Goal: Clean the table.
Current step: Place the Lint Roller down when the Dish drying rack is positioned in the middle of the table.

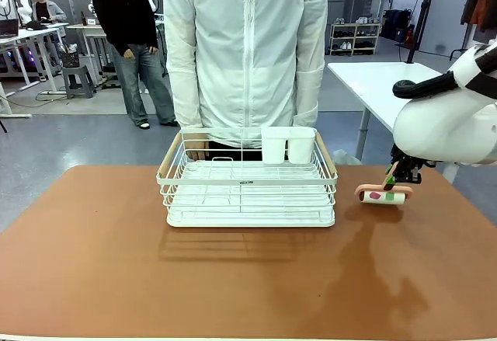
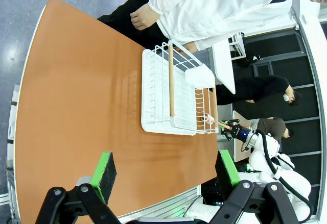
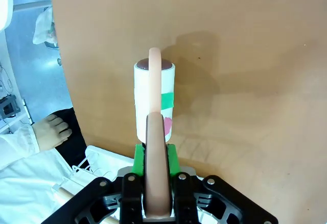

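Observation:
The reddish-brown table [image 1: 116, 263] spans the front view. At its right side a white lint roller [image 1: 386, 196] with a pink handle is held just above the top, just right of the rack. My right gripper [image 1: 397, 172] is shut on the handle. In the right wrist view the green pads [image 3: 138, 157] clamp the pink handle [image 3: 155, 178], and the roll [image 3: 154, 99] hangs just above the table [image 3: 245, 81]. My left gripper [image 2: 166, 170] hangs open and holds nothing, high above the table's [image 2: 76, 91] near side.
A white wire dish rack [image 1: 248, 193] with two white cups [image 1: 287, 144] stands at the far middle of the table. A person in a white jacket [image 1: 245, 53] stands right behind it, one hand [image 1: 196, 148] at its far edge. A white-topped table [image 1: 380, 85] stands beyond the right corner.

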Controlling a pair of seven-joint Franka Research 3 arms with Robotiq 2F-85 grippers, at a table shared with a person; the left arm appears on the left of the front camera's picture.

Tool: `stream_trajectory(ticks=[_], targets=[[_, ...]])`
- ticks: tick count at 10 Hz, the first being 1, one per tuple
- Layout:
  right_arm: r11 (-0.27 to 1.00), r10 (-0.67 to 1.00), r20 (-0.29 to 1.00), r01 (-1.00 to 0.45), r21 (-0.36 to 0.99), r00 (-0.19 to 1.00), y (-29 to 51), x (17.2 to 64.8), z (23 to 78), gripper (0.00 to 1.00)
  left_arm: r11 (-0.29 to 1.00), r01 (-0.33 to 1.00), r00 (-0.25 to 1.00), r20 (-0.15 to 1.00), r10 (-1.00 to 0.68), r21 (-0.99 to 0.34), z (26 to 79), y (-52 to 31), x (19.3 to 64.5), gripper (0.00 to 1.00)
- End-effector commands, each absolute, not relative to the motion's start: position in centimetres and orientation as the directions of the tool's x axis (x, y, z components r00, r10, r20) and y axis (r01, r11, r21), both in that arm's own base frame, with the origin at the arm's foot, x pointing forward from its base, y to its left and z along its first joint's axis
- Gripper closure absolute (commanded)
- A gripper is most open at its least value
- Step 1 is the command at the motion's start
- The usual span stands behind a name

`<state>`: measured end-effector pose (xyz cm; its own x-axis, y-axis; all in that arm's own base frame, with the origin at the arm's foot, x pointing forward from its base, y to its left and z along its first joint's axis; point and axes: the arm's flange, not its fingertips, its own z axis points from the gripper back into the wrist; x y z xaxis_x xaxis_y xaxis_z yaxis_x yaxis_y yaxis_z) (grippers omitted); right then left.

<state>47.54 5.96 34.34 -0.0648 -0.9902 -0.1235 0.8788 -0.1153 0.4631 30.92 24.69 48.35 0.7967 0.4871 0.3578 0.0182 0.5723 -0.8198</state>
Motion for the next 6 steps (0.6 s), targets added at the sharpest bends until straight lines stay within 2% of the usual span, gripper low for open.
stream_trajectory(ticks=[1, 3, 5, 6], targets=[[-0.097, -0.991, -0.123, 0.873, 0.478, -0.042, 6.5, 47.72, 34.19, 0.79, 0.566, 0.044, 0.794, 0.373, 0.48, -0.823, 48.42, 24.83, 30.73, 0.0], [-0.09, -0.993, -0.113, 0.881, 0.465, -0.041, 6.47, 47.42, 34.05, 0.79, 0.566, 0.044, 0.794, 0.373, 0.48, -0.823, 48.42, 24.83, 30.73, 0.0], [-0.078, -0.994, -0.104, 0.888, 0.453, -0.035, 6.55, 47.12, 34.13, 0.47, 0.566, 0.044, 0.794, 0.373, 0.48, -0.823, 48.42, 24.83, 30.73, 0.0], [-0.073, -0.995, -0.094, 0.893, 0.444, -0.035, 6.61, 46.9, 34.21, 0.26, 0.566, 0.044, 0.794, 0.373, 0.48, -0.823, 48.42, 24.83, 30.73, 0.0]])
